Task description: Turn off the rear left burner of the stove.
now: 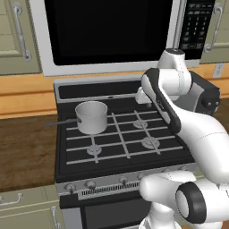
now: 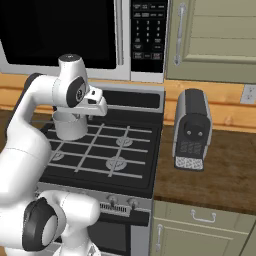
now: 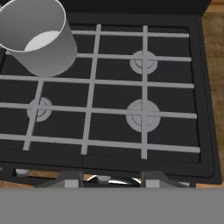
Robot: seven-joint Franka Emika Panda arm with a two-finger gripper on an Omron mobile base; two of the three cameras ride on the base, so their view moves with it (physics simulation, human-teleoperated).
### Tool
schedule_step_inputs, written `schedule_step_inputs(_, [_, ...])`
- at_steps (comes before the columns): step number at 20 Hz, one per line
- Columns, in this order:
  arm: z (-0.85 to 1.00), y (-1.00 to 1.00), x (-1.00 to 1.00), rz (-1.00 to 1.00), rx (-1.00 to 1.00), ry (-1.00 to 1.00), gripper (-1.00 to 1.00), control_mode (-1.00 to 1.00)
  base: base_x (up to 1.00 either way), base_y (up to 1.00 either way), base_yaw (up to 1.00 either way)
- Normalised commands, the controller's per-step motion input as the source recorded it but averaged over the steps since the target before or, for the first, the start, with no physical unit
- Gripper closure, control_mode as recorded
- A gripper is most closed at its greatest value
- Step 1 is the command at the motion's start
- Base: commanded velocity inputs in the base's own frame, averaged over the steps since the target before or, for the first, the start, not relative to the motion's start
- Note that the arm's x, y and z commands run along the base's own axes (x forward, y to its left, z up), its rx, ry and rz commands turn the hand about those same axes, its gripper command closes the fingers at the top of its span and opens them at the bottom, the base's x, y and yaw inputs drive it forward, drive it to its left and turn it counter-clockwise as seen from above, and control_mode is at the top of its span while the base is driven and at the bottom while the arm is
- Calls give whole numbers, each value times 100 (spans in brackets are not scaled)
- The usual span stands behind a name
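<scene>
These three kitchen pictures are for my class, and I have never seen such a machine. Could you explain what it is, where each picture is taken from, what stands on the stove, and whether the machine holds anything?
The white machine is a robot arm on a driving base, in a computer-rendered kitchen. Two pictures come from cameras on that base, behind the arm on its left and right sides. The third comes from a camera on the hand, looking down along the gripper, whose finger tips show at the bottom.

Below it is a black gas stove with four burners and round knobs along its silver front. A silver pot sits on the rear left burner. A microwave hangs above, and a small dark appliance stands on the wooden counter.

The gripper hangs above the grates, holding nothing.
</scene>
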Motion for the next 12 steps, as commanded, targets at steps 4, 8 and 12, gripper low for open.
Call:
schedule_step_inputs(4, [0, 2, 0, 0, 0, 0, -100, -100, 0, 0, 0])
schedule_step_inputs(8, [-8, 39, -24, 0, 0, 0, -100, -100, 0, 0, 0])
schedule_step_inputs(12, [-19, 68, -43, 1, -5, 0, -100, -100, 0, 0, 0])
